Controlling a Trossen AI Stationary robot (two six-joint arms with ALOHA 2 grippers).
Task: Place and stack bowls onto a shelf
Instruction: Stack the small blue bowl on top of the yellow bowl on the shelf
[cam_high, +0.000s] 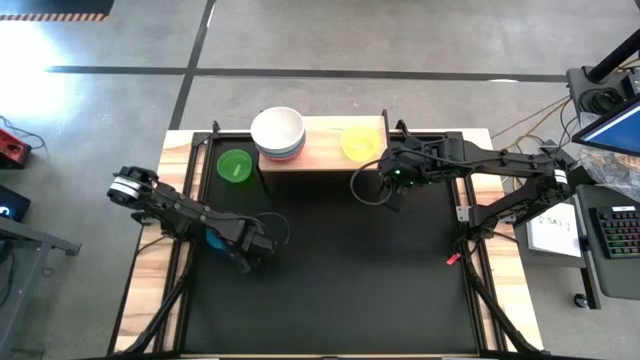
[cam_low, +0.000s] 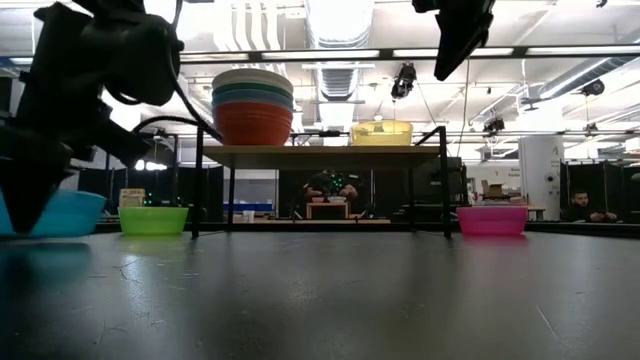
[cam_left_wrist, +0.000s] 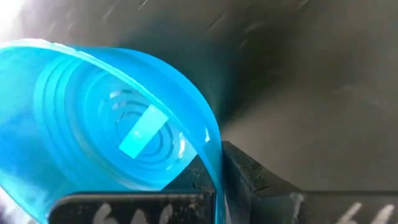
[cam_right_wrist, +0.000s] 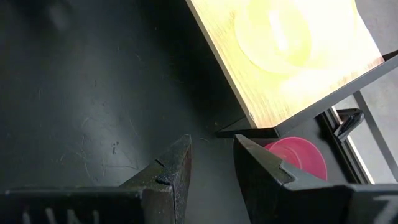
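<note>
The shelf (cam_high: 322, 155) stands at the table's far edge. On its left end sits a stack of larger bowls (cam_low: 253, 105), red at the bottom and cream white on top. The yellow bowl (cam_high: 360, 143) sits on its right end. The green bowl (cam_high: 235, 165) rests on the table left of the shelf. The pink bowl (cam_low: 490, 220) rests on the table by the shelf's right legs. My left gripper (cam_high: 248, 258) is shut on the small blue bowl (cam_high: 215, 240) at the table's left-middle. My right gripper (cam_right_wrist: 212, 144) hangs open and empty above the table near the shelf's front right leg. My left gripper holds the blue bowl by its rim (cam_left_wrist: 214, 158), one finger inside the bowl and one finger (cam_left_wrist: 245, 174) outside the wall. In the low view the bowl (cam_low: 50, 212) sits at table level beside the gripper; whether its base touches the table, I cannot tell.
The shelf's thin black legs (cam_low: 197, 185) stand on the black tabletop (cam_high: 330, 290), whose near half is bare. Light-wood strips (cam_high: 150, 250) border the table on the left and right. A keyboard and papers (cam_high: 600, 225) lie beyond the right edge.
</note>
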